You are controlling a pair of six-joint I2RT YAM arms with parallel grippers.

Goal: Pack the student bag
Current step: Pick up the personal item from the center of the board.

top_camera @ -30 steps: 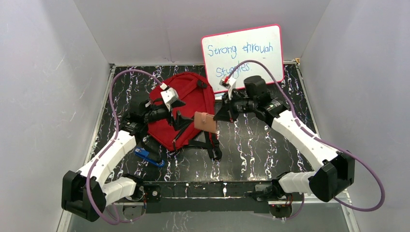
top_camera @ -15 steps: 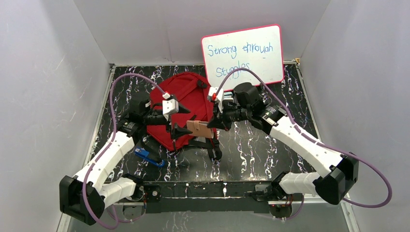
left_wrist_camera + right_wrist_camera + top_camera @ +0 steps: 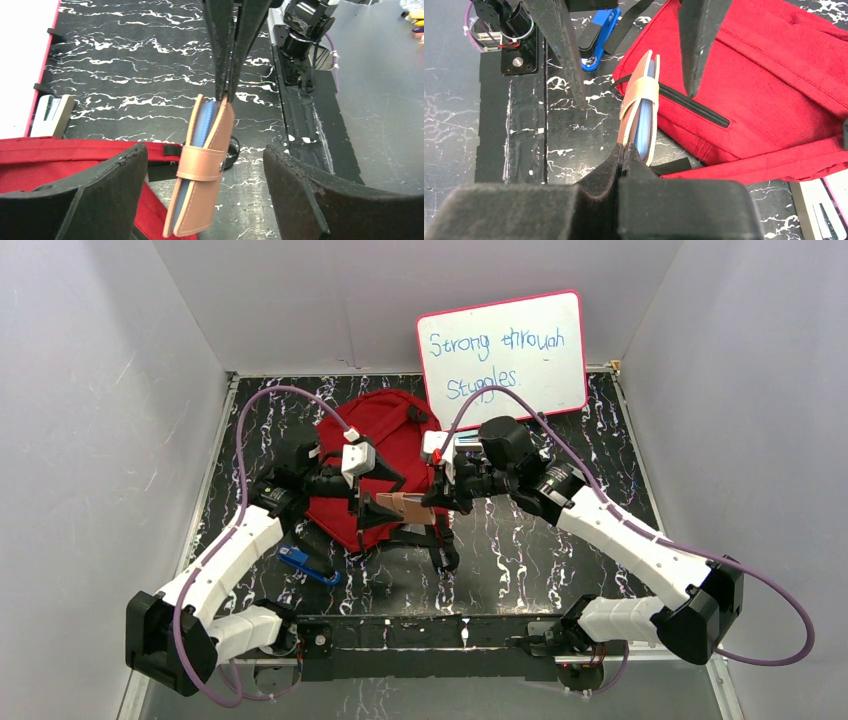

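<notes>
The red student bag (image 3: 385, 445) lies on the black marbled table, its front zipper shut; it also shows in the right wrist view (image 3: 774, 75) and the left wrist view (image 3: 45, 155). My right gripper (image 3: 434, 504) is shut on the edge of a tan strapped wallet (image 3: 410, 507) with blue lining and holds it in the air by the bag's near right side. In the right wrist view my right gripper (image 3: 624, 155) pinches the wallet (image 3: 640, 110). My left gripper (image 3: 205, 200) is open, its fingers (image 3: 85, 200) on either side of the hanging wallet (image 3: 202, 175), apart from it.
A whiteboard (image 3: 502, 352) with blue writing leans on the back wall. A blue object (image 3: 306, 563) lies by the bag's near left corner. Black bag straps (image 3: 440, 540) trail toward the front. A grey-white stapler-like item (image 3: 50, 115) lies near the whiteboard.
My right gripper has carried the wallet leftward and lower, turning it edge-on, so that it hangs between my left gripper's open fingers. The left gripper shifted slightly toward it.
</notes>
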